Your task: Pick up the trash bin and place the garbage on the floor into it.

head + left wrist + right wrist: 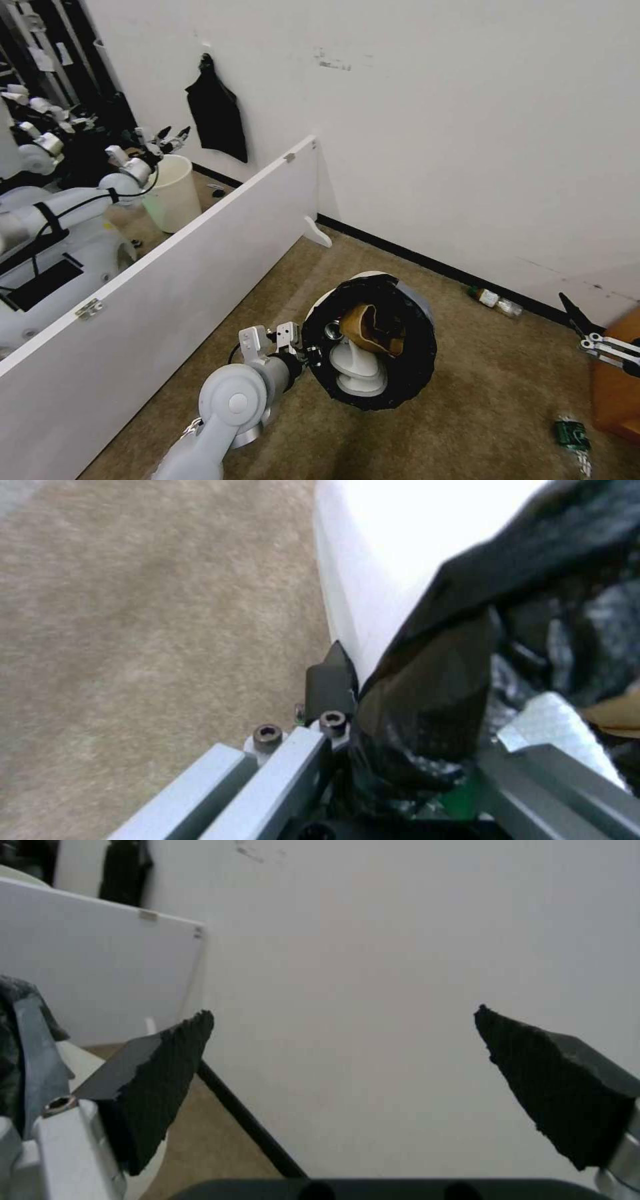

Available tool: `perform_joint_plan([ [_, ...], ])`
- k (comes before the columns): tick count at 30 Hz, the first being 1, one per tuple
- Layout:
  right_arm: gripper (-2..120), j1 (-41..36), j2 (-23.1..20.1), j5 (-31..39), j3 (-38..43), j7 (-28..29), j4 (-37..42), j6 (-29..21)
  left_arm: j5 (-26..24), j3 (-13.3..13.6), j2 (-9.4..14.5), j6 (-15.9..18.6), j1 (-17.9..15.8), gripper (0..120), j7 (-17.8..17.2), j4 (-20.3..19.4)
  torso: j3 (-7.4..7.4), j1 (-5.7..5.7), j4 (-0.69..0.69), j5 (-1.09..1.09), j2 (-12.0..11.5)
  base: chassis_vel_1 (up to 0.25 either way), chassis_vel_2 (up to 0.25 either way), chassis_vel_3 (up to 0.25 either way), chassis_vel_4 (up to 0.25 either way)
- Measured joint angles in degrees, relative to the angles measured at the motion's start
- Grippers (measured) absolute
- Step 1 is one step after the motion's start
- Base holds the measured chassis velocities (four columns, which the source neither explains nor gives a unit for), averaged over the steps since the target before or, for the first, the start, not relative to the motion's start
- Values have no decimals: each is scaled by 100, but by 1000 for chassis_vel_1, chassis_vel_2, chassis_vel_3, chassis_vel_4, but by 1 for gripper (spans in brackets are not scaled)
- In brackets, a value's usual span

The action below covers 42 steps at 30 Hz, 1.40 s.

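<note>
Now, line by line, from the bin outward:

Handling: the trash bin looks light and stiff-walled, thin plastic by its appearance, but the black liner over its rim is soft and slick, so a pinch on the rim may slide on the film. The rim is the sensible place to hold it, wall and liner together.

Bin, position: held off the floor at the lower centre of the head view, tilted so its mouth faces the camera.

Bin, look: small, round and white, with a glossy black bag folded over the rim (the white wall shows behind the top edge).

Contents: a brown paper bag and white slippers lie inside; a small round shiny item sits beside them, too small to name.

Left gripper: at the bin's near rim, fingers pinching wall and liner between them; the left wrist view shows one dark finger outside against the white wall.

Right gripper: at the right edge of the head view, raised above the carpet, its two dark pads spread wide with nothing between them.

Remaining litter: a white-labelled bottle lies by the black skirting, and a green-labelled item lies on the carpet near the right gripper.

Surroundings: a low white partition runs along the left, with a cream bucket beyond it.
</note>
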Motion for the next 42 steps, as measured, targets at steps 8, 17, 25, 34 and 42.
perform_joint_plan([
  [8,100,-2,-6,42,26,-43,0,14,3,32,-34,0,-4,0,-3,26,0,0,1,0,0,-98,-90,-92,-97],
  [17,100,-41,-8,51,10,-169,0,25,-17,24,-58,0,-68,0,-27,67,0,0,-2,0,0,-121,-116,-112,-105],
  [25,100,6,77,39,-132,-227,0,25,-43,-52,-84,0,-84,0,-33,88,0,0,5,0,0,-24,-24,-16,-22],
  [34,100,221,269,9,-569,-220,-1,37,-58,-76,-128,0,-130,0,-33,129,0,0,0,0,0,0,0,0,0],
  [42,100,378,469,-120,-845,-240,-99,43,-68,-97,-166,0,-174,0,-32,185,0,0,1,0,0,0,0,0,0],
])
